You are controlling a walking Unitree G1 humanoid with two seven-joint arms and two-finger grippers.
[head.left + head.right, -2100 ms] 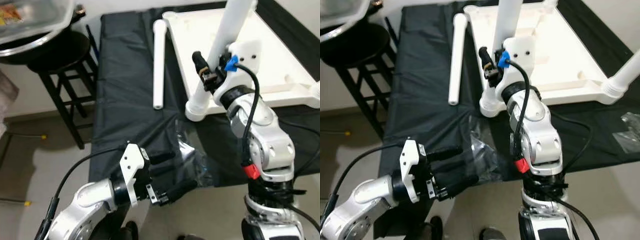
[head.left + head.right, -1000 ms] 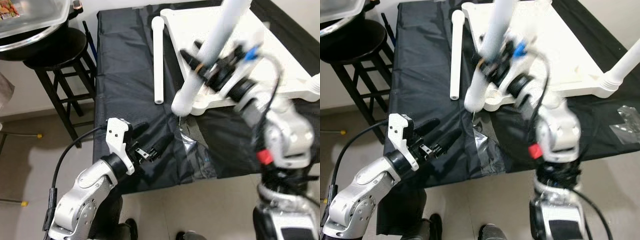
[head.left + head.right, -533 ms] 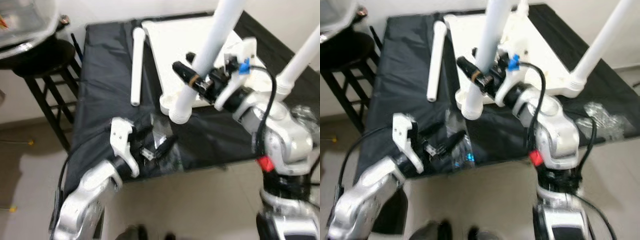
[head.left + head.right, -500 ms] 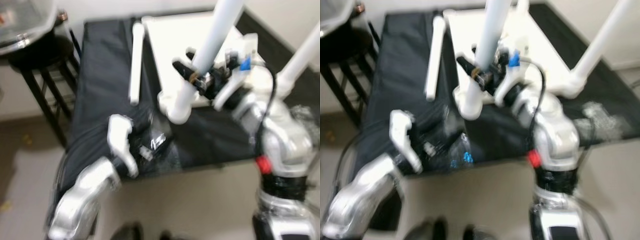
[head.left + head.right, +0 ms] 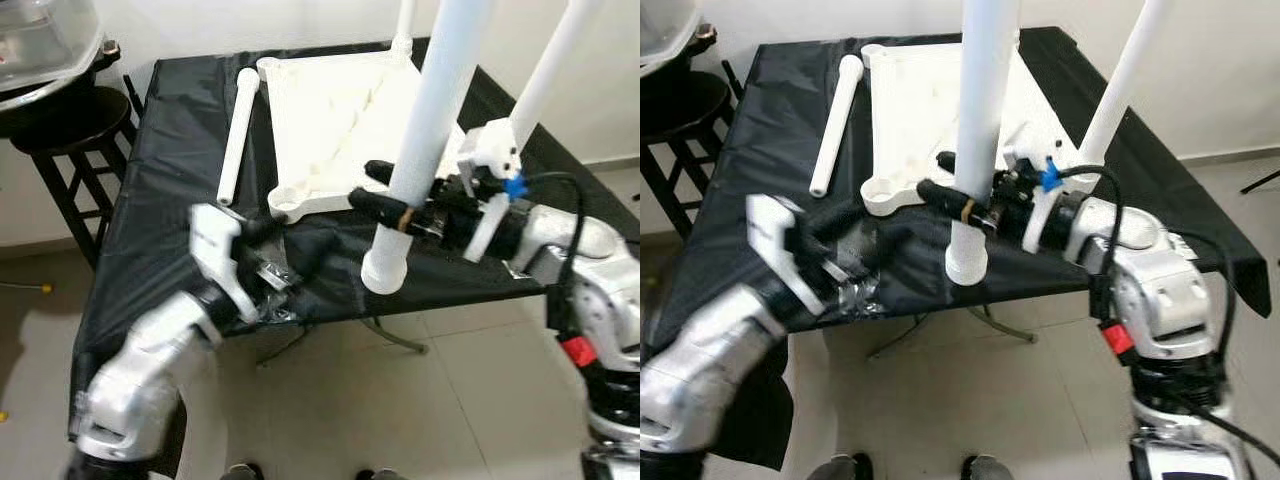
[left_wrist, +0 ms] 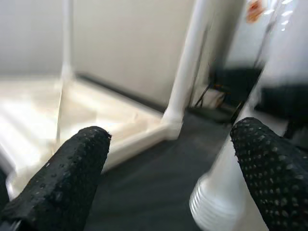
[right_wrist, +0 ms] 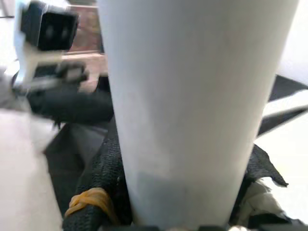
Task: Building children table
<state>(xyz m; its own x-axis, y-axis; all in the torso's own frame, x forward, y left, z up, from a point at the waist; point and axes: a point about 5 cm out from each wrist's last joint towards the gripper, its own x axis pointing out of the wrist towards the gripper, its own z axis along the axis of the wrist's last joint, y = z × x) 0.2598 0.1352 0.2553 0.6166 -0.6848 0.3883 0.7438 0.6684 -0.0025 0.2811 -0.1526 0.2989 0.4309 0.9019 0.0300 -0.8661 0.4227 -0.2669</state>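
Table leg [image 5: 428, 135], white and near upright, stands clamped between my right gripper [image 5: 385, 208] fingers, just off the black-draped workbench [image 5: 170, 160] edge. My left gripper [image 5: 282, 262], fingers spread and empty, hovers beside crinkled plastic [image 5: 268, 280]. Beyond both, the upturned tabletop [image 5: 340, 120] and a loose leg [image 5: 232, 140] lie.

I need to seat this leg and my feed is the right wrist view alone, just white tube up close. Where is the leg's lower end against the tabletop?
Observer: The held leg is upright in the right gripper; its flared lower end hangs off the black table's front edge, apart from the upturned tabletop.
Operator: Which socket is free?
Observer: The near corner socket, to the leg's left, shows an open ring.
Operator: Where's the other arm?
Observer: The left gripper is open, low over the black cover by a crumpled clear bag.
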